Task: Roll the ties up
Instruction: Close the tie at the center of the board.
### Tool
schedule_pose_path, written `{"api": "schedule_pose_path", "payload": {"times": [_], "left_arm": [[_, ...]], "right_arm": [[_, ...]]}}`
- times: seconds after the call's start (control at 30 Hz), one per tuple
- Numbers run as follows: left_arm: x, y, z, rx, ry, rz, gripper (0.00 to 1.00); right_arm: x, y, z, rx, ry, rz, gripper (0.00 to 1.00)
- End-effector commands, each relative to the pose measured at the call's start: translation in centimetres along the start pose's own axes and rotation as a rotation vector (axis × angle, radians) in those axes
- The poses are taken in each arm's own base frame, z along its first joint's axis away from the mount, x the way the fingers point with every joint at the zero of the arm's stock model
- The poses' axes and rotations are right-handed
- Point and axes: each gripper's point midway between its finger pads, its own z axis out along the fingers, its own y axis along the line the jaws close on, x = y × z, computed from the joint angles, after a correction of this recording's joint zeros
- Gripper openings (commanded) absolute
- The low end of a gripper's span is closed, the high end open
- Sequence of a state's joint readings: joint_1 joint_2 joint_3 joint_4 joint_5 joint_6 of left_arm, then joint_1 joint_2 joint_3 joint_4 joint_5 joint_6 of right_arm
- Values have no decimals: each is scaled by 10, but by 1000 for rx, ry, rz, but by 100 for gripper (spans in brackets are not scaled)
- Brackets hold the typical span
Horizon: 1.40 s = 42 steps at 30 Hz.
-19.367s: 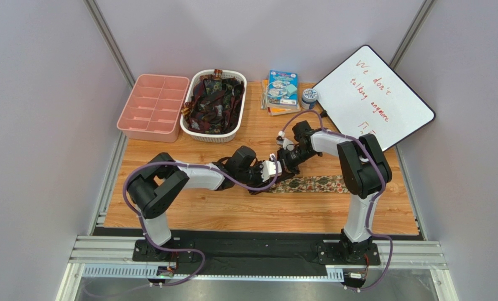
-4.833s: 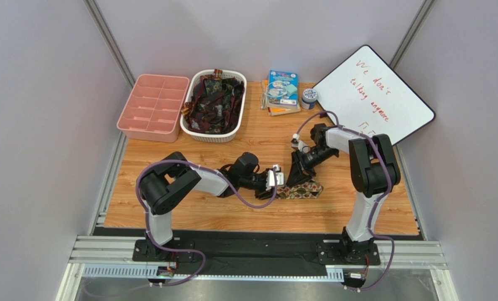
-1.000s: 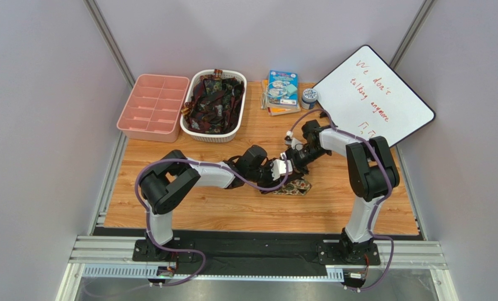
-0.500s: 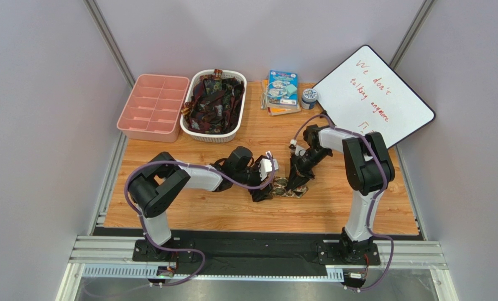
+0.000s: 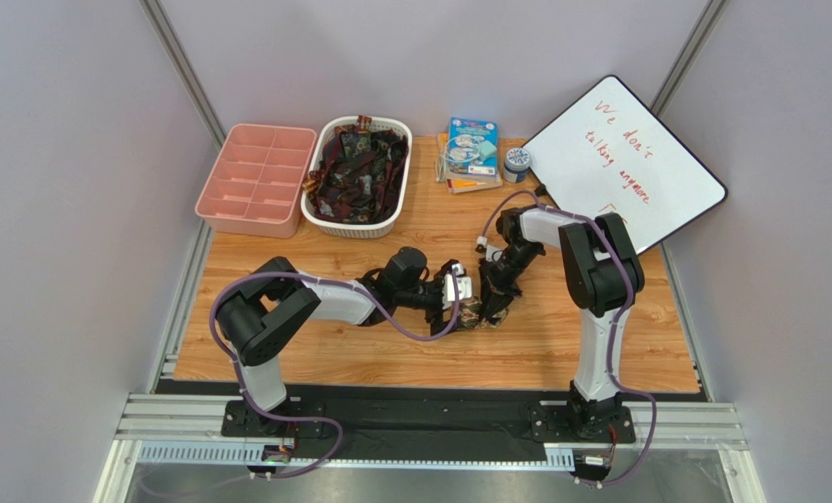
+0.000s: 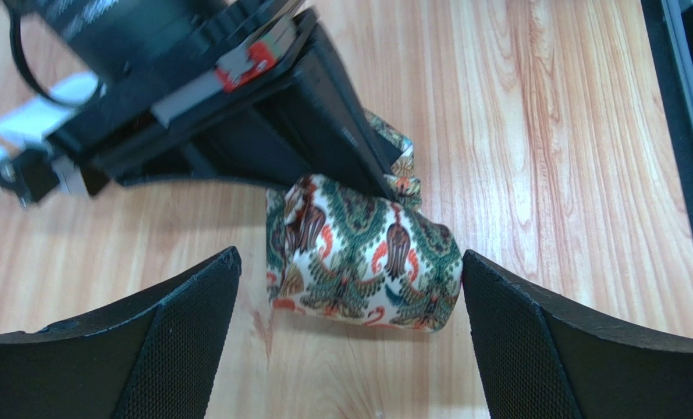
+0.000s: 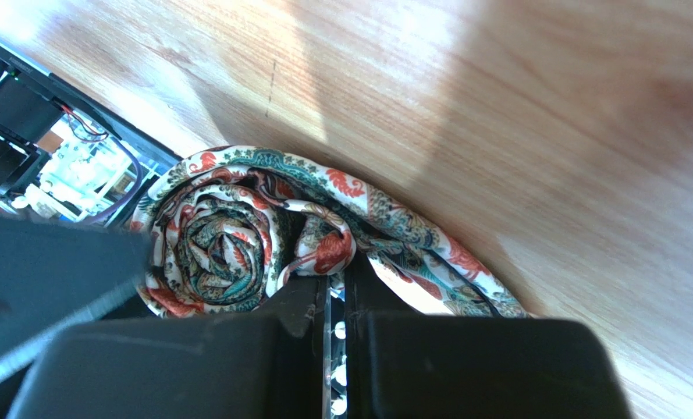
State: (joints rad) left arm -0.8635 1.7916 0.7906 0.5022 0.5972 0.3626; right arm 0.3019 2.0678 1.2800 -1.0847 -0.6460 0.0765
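Observation:
The handled tie (image 6: 358,255), cream with a green and orange-red floral print, lies on the wooden table as a compact roll. It also shows in the top view (image 5: 480,312) and the right wrist view (image 7: 223,236). My left gripper (image 6: 350,262) is open and straddles the roll, with a gap on one side only. In the top view the left gripper (image 5: 460,293) is just left of the roll. My right gripper (image 7: 334,284) is shut on the roll's outer fold. The right gripper (image 5: 490,297) comes at it from the far side. Several dark ties (image 5: 359,168) fill the white basket.
A white basket (image 5: 315,215) and a pink divided tray (image 5: 255,178) stand at the back left. Books (image 5: 469,152), a tape roll (image 5: 516,162) and a whiteboard (image 5: 625,157) are at the back right. The table's front edge (image 5: 430,386) is near the arms' bases.
The tie went from a long flat strip to a short strip, then a compact roll. In the last half second my left gripper moved right to straddle it; the right gripper stayed on it.

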Motion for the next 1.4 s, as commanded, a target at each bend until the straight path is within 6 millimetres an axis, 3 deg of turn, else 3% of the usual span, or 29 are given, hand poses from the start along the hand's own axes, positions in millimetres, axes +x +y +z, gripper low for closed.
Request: {"api": "schedule_pose_path", "payload": {"times": [0.0,0.17,0.27,0.4,0.47,0.63,0.67,0.7,0.9,1.1,1.37], "left_arm": [[-15,-5,8,48,-67,237,100],[-2,-13,15,96,-28,277,96],[9,-9,20,98,35,200,79],[28,-13,17,102,115,125,47],[36,-17,14,111,142,87,39],[55,-30,8,135,203,23,23],[57,-31,7,137,211,16,22],[56,-31,8,138,208,12,21],[59,-30,11,148,225,-27,19],[62,-23,11,146,239,-97,19],[69,-19,7,148,254,-162,19]], "right_arm": [[-24,-35,20,143,-47,-70,0],[-17,-22,19,80,-40,-97,0],[-15,-8,13,24,-59,-121,0],[-12,9,0,-25,-96,-163,2],[-11,13,-11,-37,-130,-174,10],[-15,0,-43,-83,-231,-94,51],[-15,-2,-48,-83,-250,-89,56],[-16,-6,-50,-73,-261,-81,68],[-29,-22,-48,-58,-324,-57,92],[-33,-17,-31,-158,-355,-72,97],[-33,-1,-27,-276,-384,-104,94]]}}
